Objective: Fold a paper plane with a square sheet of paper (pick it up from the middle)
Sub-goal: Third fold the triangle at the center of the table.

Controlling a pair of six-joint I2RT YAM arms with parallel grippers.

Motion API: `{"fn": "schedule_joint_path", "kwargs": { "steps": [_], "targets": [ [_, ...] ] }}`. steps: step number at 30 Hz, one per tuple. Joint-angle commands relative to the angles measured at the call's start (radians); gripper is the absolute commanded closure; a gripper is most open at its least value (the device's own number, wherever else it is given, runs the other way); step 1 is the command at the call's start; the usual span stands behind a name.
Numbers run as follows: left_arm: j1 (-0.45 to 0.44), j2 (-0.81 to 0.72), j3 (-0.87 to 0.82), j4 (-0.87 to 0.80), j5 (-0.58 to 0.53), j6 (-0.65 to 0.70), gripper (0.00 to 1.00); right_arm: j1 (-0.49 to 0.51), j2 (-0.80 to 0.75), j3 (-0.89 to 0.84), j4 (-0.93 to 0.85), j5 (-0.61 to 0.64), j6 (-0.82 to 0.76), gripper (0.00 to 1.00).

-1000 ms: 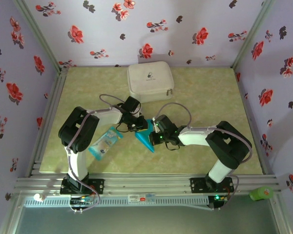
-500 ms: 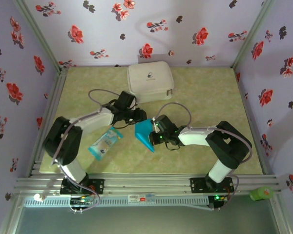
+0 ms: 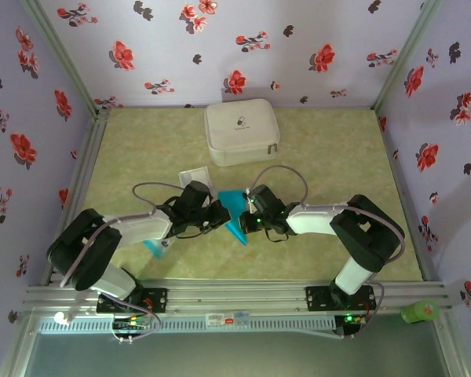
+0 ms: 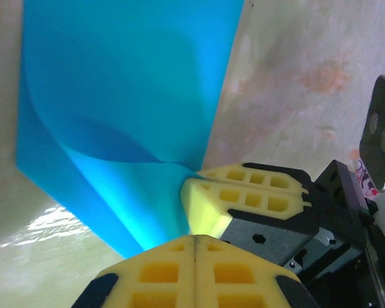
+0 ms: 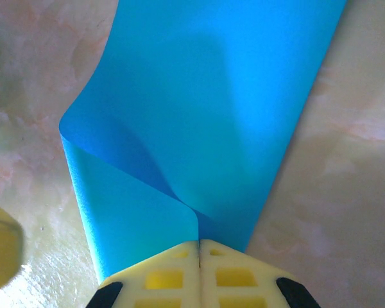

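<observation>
**Position of the workpiece.** In the overhead view, the square sheet of paper (image 3: 234,209) lies at the centre of the table (image 3: 337,149), between the two grippers. The left gripper (image 3: 217,214) is at the sheet's 9 o'clock and the right gripper (image 3: 248,219) at its 3 o'clock. Both tips are at the paper's edges.

**Right gripper.** In the right wrist view, the yellow pads (image 5: 160,279) are pressed together with no gap. They are clamped on the near edge of the sheet, which extends from the seam toward 12 o'clock.

**Left gripper.** In the left wrist view, the pads (image 4: 157,276) are closed flush against each other. The lower corner of the sheet reaches the pad tips at their 11 o'clock. Whether any paper is pinched between them cannot be told.

**Material and shape.**
- The sheet is thin, smooth, bright blue paper with a matte face.
- It is doubled over itself. One layer curls up in a soft, uncreased loop and the other lies flat.
- The pads are yellow foam moulded with square recesses.
- The table surface is pale, marbled green-beige.

**Other items.**
- A white zipped case (image 3: 241,132) is at the sheet's 12 o'clock.
- A small whitish square (image 3: 193,174) is at 10 o'clock.
- A pale blue-and-white packet (image 3: 155,248) is at 8 o'clock, partly under the left arm.
</observation>
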Motion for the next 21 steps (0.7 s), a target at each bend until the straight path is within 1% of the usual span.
{"fn": "schedule_joint_path", "kwargs": {
  "steps": [1,4,16,21],
  "targets": [
    [-0.011,0.036,-0.026,0.154,-0.002,-0.071,1.0,-0.006,0.017,-0.016,-0.016,0.035,0.011,1.0],
    [-0.015,0.055,-0.04,0.182,-0.002,-0.077,1.0,-0.005,0.014,-0.02,-0.018,0.037,0.011,1.0],
    [-0.015,0.109,-0.033,0.175,0.017,-0.065,1.0,-0.006,0.017,-0.03,-0.009,0.037,0.014,1.0],
    [-0.013,0.124,-0.016,0.108,0.008,-0.035,1.0,-0.006,0.018,-0.034,-0.007,0.04,0.012,1.0]
  ]
}}
